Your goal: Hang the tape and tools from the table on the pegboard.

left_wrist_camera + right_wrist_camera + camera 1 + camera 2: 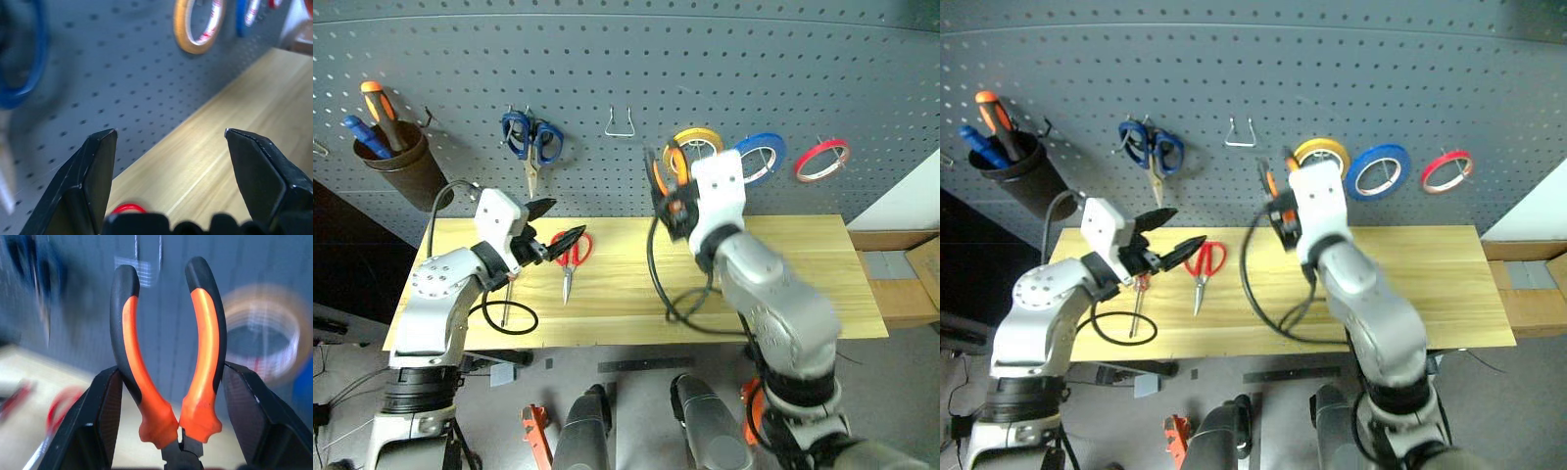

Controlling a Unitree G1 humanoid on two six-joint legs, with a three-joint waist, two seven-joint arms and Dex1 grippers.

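Right wrist view has the right gripper [168,382] pinching the orange-and-black pliers [168,357] low on their handles, the handle ends pointing at the pegboard [607,69] near a bare wire hook [622,122]. With so shallow a hold, the pliers could pivot or slip as they meet the hook and drop to the table [783,284]. The left gripper [548,227] hangs spread and empty just above the red-handled scissors [572,257] and red-handled screwdriver [1139,299]; the red tape [821,159] already hangs.
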